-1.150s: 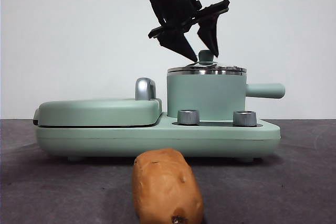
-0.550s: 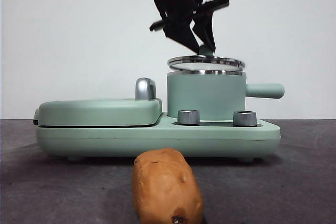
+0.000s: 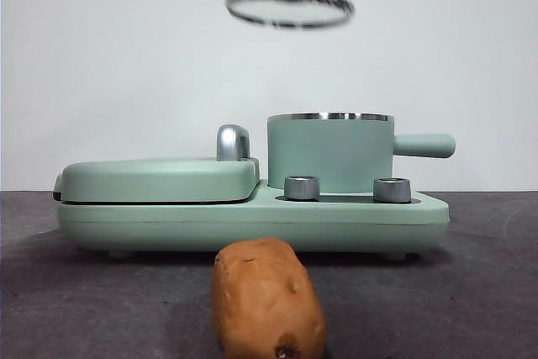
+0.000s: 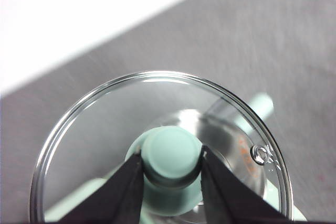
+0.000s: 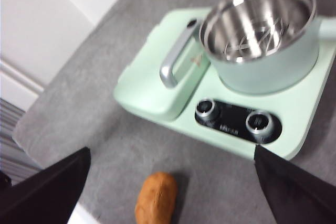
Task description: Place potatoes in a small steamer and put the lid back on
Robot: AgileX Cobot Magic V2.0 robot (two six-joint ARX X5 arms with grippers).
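Fingers (image 4: 126,192) of the left gripper (image 4: 170,169) squeeze the green knob of the lid (image 3: 290,7), holding it high above the open small steamer (image 3: 329,153). The right gripper's (image 5: 173,182) fingers are spread wide, holding nothing. The potato (image 3: 266,300) lies on the gray tabletop (image 3: 471,292) before a white wall.

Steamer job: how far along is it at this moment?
Done: the glass lid is off the small steamer, whose steel bowl shows nothing in it in the right wrist view. In hand: the left gripper is shut on the lid's knob and holds it high above the pot. Left: the potato lies on the table before the appliance, the open right gripper above it; loading and re-lidding remain.
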